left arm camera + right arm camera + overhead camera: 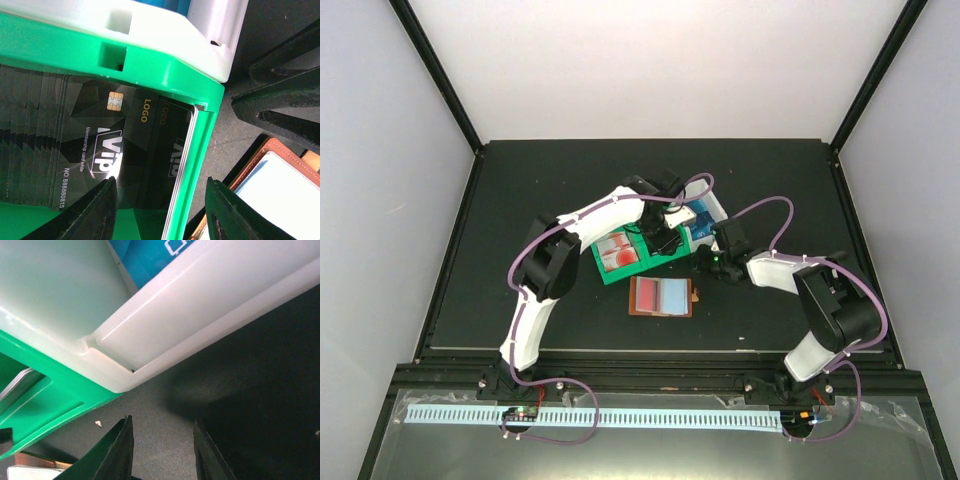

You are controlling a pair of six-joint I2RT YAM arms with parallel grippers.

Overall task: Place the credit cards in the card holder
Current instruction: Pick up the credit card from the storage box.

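Right now the left gripper [160, 216] hangs over the near right corner of the green bin [197, 165], its 2 fingers [95, 212] spread wide and holding nothing. 1 finger sits inside the bin above the black cards [100, 145]. The other is outside the bin's wall, over the narrow gap towards the card holder [662, 297].

The black cards stand in a tight fanned row, the front one marked VIP, its right edge close against the green wall. Red-and-white cards [617, 250] fill the bin's left compartment.

The white bin [712, 208] butts against the green one's far right side, with a blue card [145, 257] inside it.

The right gripper [162, 452] hovers low beside the corner where the 2 bins meet. Its fingers are parted with only bare black table [520, 200] between them.

The card holder lies open and flat on the table just in front of the green bin, clear pockets up, its stitched edge near the left gripper's outer finger. Left, far and right of the bins, the table is open.
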